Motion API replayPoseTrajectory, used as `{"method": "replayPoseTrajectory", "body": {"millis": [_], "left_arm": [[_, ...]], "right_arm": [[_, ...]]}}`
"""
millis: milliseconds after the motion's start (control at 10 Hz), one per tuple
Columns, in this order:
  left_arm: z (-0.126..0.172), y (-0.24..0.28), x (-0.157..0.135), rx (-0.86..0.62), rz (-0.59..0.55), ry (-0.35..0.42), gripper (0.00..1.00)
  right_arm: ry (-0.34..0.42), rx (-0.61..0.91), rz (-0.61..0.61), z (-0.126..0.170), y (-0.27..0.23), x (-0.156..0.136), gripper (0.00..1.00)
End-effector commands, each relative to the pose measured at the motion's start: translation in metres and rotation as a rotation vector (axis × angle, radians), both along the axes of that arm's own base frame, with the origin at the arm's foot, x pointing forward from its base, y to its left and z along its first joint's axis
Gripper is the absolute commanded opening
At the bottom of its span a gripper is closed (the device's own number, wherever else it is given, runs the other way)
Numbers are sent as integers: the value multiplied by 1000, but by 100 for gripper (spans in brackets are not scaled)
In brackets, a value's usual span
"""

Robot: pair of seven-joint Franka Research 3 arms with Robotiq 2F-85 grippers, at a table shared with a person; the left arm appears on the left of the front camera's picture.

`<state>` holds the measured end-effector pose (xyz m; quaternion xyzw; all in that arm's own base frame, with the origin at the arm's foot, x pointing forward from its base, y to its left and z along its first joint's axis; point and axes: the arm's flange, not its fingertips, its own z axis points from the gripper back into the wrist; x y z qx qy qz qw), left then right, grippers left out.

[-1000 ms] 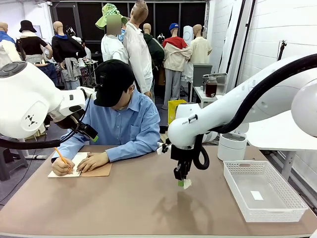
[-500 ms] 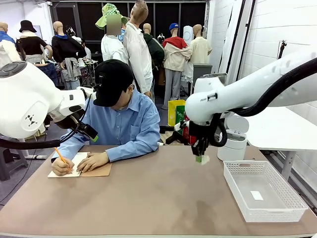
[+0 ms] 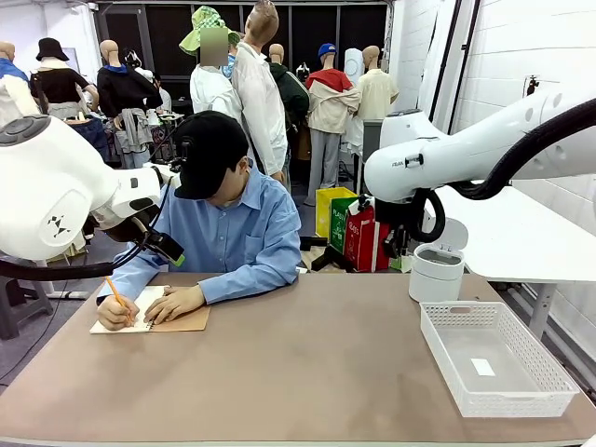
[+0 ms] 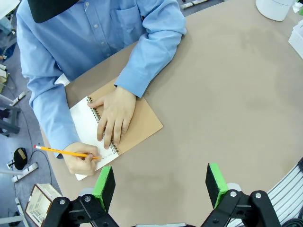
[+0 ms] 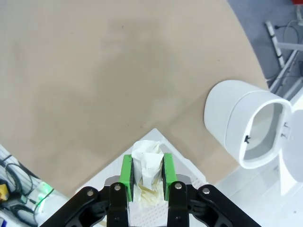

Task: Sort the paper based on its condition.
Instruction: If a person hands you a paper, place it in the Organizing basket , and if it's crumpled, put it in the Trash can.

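Note:
A crumpled wad of white paper (image 5: 147,163) sits between the green pads of my right gripper (image 5: 147,166), which is shut on it. In the right wrist view it hangs above the corner of the white basket (image 5: 185,163), with the white bin (image 5: 246,125) off to the right, lid swung open. In the front view my right arm holds its wrist high beside that bin (image 3: 436,272). My left gripper (image 4: 160,184) is open and hovers above the table near the person, who writes with a pencil (image 4: 66,152) in a brown-covered spiral notebook (image 4: 142,125).
The white mesh basket (image 3: 494,358) stands at the table's right with a small white tag (image 3: 482,366) inside. The person leans over the far left corner, both hands on the notebook (image 3: 177,319). Bare brown tabletop (image 3: 298,363) spreads across the middle.
My right arm has lifted from above the table's middle and swung right and back toward the bin, still carrying the crumpled paper. The left arm and the person have stayed put.

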<state>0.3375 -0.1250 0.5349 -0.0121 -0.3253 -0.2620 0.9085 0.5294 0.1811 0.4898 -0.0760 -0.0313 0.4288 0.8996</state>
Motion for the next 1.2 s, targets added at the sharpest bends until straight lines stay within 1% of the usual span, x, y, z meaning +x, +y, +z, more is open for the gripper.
{"method": "replayPoseTrajectory", "body": {"millis": [0, 400, 500, 600, 800, 1100], "left_arm": [[0, 1, 0, 1, 0, 5, 100], [0, 1, 0, 1, 0, 5, 100], [0, 1, 0, 1, 0, 5, 100], [0, 1, 0, 1, 0, 5, 100], [0, 1, 0, 1, 0, 5, 100], [0, 1, 0, 1, 0, 5, 100]], "right_arm": [[-2, -3, 7, 1, 0, -5, 31], [-2, -3, 7, 1, 0, -5, 31], [-5, 2, 4, 3, 2, -1, 31], [-8, 2, -14, 2, -7, 6, 31], [-64, -43, -51, 6, -28, 22, 31], [-129, -117, -80, 6, -62, 51, 31]]}}
